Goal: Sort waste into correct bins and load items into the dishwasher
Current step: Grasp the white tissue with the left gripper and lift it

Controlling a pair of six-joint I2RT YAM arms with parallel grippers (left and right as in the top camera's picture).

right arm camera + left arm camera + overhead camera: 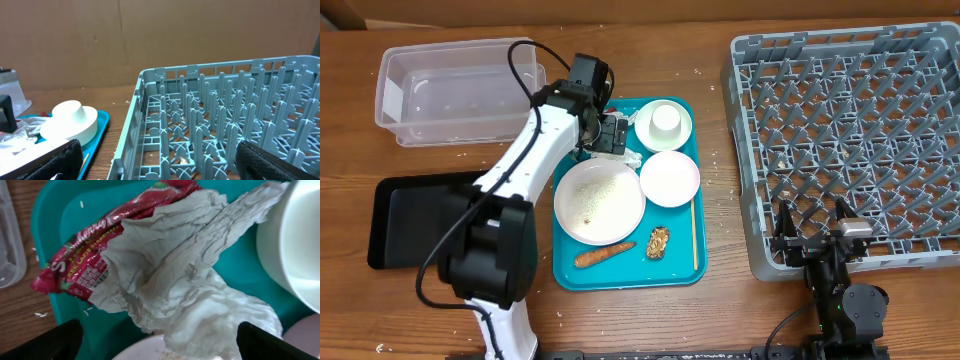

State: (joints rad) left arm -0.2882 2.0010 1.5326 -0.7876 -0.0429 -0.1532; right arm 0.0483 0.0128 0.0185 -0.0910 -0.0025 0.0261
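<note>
Wooden tabletop (720,320), brown board backdrop (100,40); teal plastic serving tray (560,272) at centre. Left gripper (610,135) hovers over the tray's far-left corner, fingers spread fully wide, nothing held. Beneath it lies a crumpled white paper napkin (190,285), overlapping a red-and-white crinkled wrapper (85,260), just beside a white bowl (643,128). Napkin probably light, soft, compressible; pinch a raised fold mid-wad, clear of the wrapper, or both may lift together. Right gripper (812,222) sits at the near edge of the grey lattice dish rack (850,110); equally wide, empty.

Crumpled matt paper napkin (190,295), glossy crinkled wrapper (95,250).
</note>
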